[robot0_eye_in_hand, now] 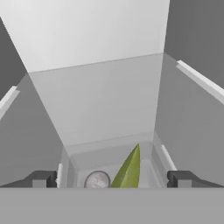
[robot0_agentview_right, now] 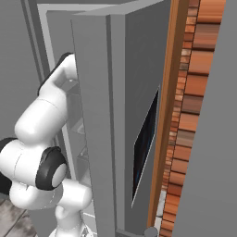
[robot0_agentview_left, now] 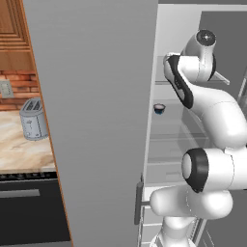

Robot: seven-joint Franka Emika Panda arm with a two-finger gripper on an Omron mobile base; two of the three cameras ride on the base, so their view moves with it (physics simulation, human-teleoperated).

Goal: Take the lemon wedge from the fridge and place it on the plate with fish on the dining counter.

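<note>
Yellow-green and pointed, the lemon wedge (robot0_eye_in_hand: 128, 170) lies low in the fridge (robot0_agentview_left: 96, 120) interior, just right of a small round bowl (robot0_eye_in_hand: 97, 180), between your gripper (robot0_eye_in_hand: 112, 179) fingertips, which stand spread wide apart and empty. You are in the reaching step, I judge. Next, ease forward and down until the fingers straddle the wedge, then close.
</note>
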